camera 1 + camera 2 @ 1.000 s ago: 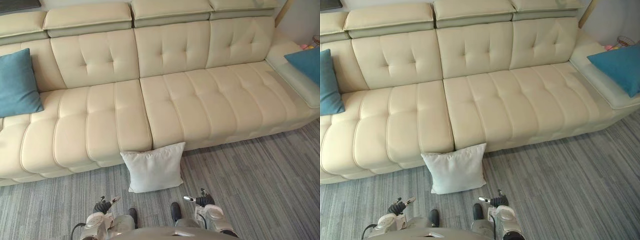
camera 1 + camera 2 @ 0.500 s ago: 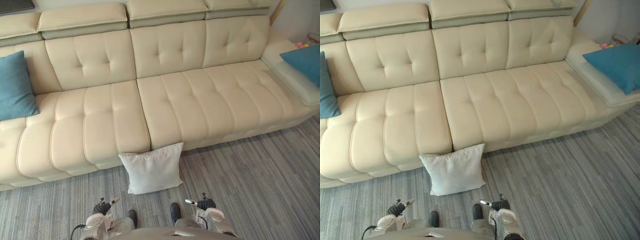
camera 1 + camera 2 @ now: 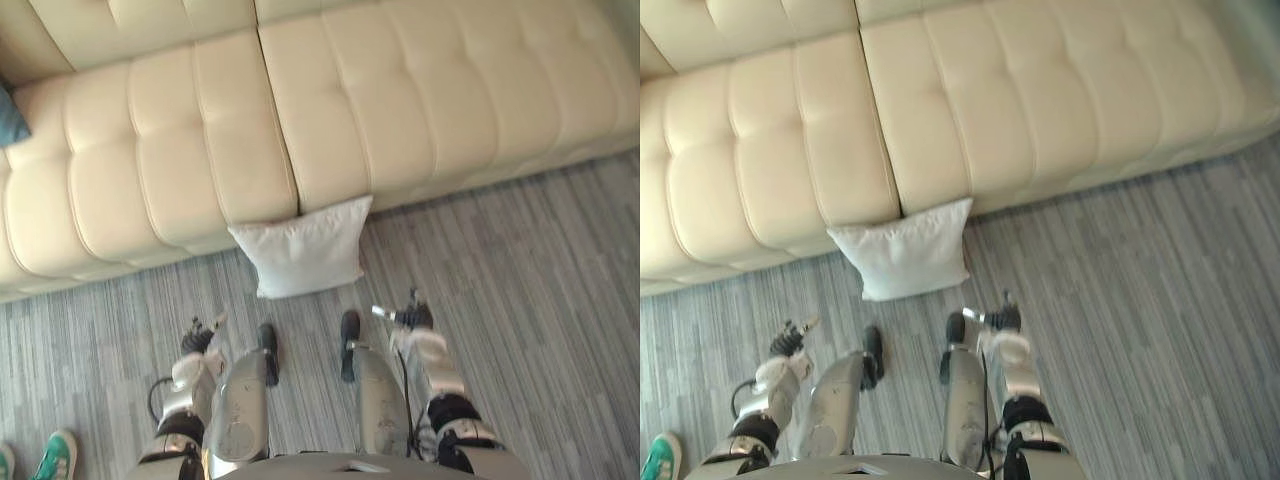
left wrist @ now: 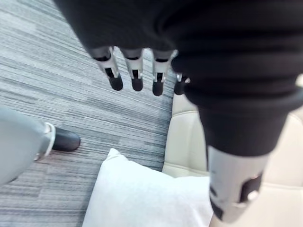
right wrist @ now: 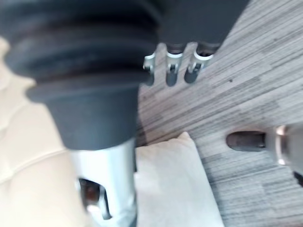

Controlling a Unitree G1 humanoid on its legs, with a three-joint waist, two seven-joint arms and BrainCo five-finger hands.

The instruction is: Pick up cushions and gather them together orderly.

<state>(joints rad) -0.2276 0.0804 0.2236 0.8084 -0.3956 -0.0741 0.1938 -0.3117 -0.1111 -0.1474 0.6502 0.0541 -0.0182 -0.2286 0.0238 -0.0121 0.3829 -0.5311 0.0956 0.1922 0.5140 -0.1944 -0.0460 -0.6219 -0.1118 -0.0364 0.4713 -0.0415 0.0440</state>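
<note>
A white cushion stands on the carpet, leaning against the front of the cream sofa where two seats meet. It also shows in the left wrist view as the white cushion and in the right wrist view as the white cushion. My left hand hangs low to the cushion's near left, fingers straight, holding nothing. My right hand hangs to its near right, fingers relaxed and empty. Both hands are apart from the cushion. A blue cushion's corner peeks in on the sofa's left seat.
Grey striped carpet stretches in front of the sofa, with free room to the right. A person's green shoe stands on the carpet at my near left.
The camera has tilted down, so most of the sofa back and the right blue cushion have left the picture. The white cushion has not moved. A person's green shoe shows now.
</note>
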